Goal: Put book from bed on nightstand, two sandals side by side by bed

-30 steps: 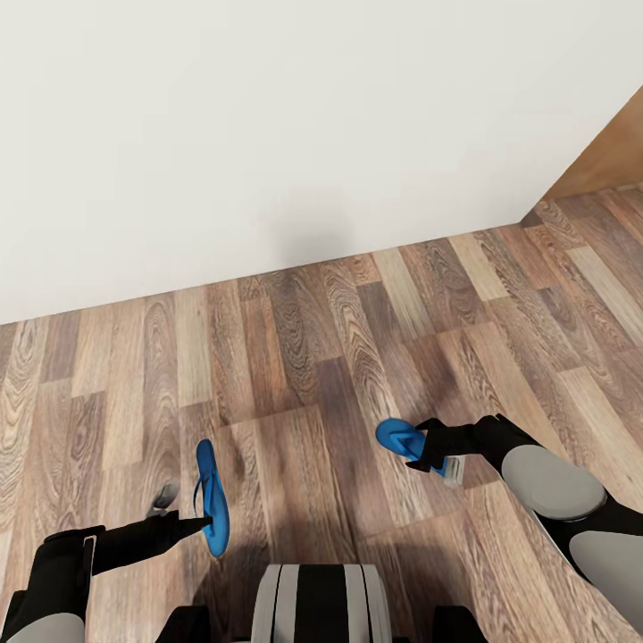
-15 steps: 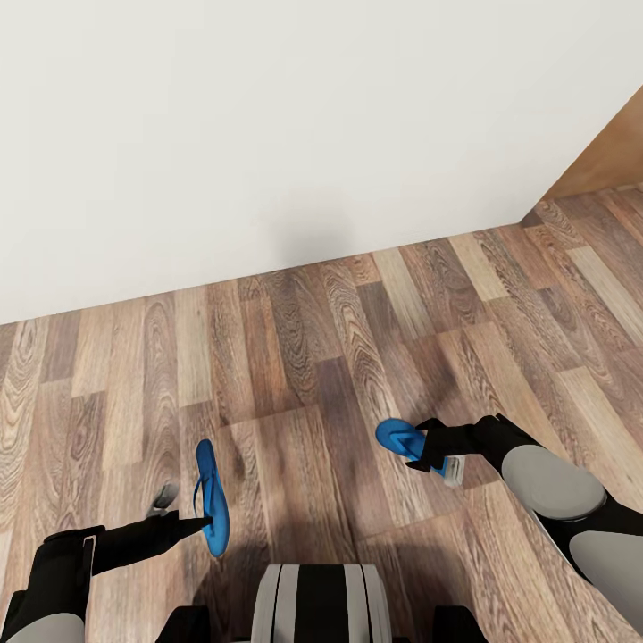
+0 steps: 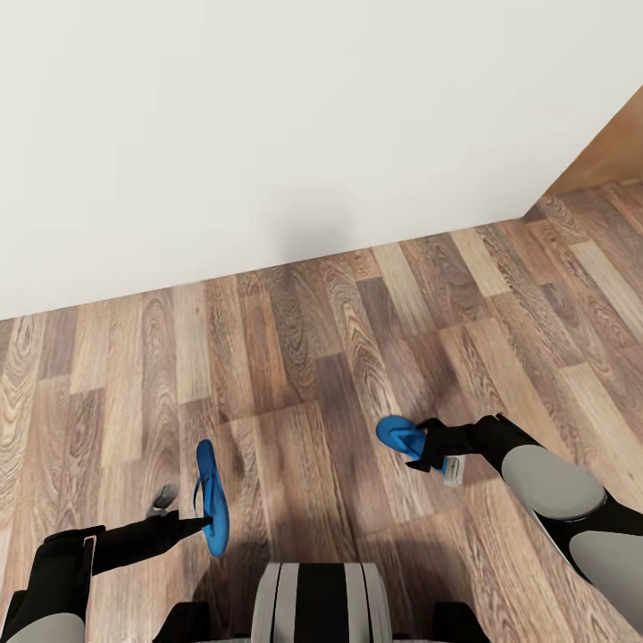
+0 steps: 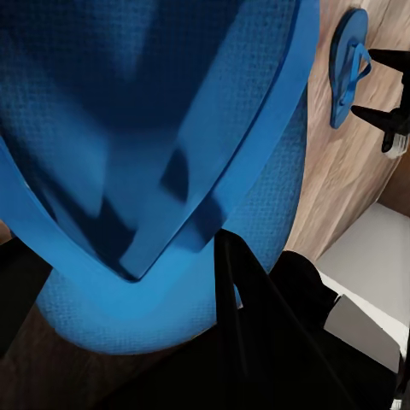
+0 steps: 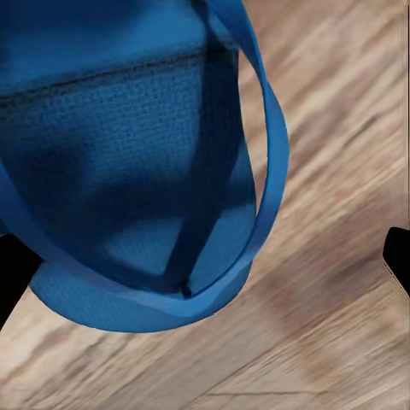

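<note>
One plain white wall [image 3: 268, 134], ahead of both sets of fingers. One brown-grey wood-plank floor [image 3: 295, 357], beneath them. One orange-brown wooden panel [image 3: 612, 152], far off to the right. Two black robot arms: the left gripper [image 3: 198, 522] has its fingers closed on the first bright blue flat flip-flop sandal [image 3: 212, 496]; the right gripper [image 3: 427, 451] has its fingers spread wide around the second sandal [image 3: 402, 438], which juts forward past the fingertips. Two sandals counted, well apart, the first apparently carried clear of the floor. Bed, book and nightstand: none counted. Handling, as a judgement: make both grips firm before travelling, then lower the pair soles-down, parallel and touching, beside the bed.
</note>
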Available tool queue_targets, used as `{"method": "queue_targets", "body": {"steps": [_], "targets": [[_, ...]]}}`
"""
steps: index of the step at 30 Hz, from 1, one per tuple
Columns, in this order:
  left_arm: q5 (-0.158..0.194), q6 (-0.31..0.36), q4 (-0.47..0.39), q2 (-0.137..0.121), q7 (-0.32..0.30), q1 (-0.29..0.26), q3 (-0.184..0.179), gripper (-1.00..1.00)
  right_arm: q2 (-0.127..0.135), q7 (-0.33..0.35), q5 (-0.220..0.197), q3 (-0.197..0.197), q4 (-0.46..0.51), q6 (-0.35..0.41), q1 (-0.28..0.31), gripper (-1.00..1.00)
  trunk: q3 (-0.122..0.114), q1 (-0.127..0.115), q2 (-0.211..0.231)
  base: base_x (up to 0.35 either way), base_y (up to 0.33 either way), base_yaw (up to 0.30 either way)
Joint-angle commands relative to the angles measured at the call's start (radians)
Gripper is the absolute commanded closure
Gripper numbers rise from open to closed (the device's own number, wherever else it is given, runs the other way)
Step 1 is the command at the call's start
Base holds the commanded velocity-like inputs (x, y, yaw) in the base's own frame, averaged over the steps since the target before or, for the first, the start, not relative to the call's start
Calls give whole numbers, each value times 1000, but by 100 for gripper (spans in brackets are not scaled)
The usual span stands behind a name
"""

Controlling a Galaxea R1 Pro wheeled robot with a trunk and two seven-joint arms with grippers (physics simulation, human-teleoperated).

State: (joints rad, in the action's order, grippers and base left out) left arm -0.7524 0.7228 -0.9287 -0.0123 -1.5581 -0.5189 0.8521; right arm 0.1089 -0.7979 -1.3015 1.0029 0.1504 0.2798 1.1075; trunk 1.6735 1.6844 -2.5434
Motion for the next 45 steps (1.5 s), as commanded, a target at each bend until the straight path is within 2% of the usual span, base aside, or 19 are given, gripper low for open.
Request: {"method": "queue_targets", "body": {"steps": [1,13,14,21,45], "targets": [[-10,10,-1,0,-10,-1,3,100,0,-5,-1,-1,1,7,0,-100,5,0,-1,0,0,0],[-14,11,1,-1,-10,-1,4,100,0,-6,-2,-1,1,8,0,-100,8,1,-1,0,0,0],[-14,11,1,-1,-10,-1,4,100,0,-7,-2,-1,0,8,0,100,8,1,-1,0,0,0],[-15,11,2,-1,-10,-1,4,100,1,-64,-3,-1,0,15,0,100,8,1,-1,0,0,0],[-15,12,4,-3,-10,-1,5,100,3,-71,-2,-3,3,16,0,100,8,1,-1,0,0,0]]}}
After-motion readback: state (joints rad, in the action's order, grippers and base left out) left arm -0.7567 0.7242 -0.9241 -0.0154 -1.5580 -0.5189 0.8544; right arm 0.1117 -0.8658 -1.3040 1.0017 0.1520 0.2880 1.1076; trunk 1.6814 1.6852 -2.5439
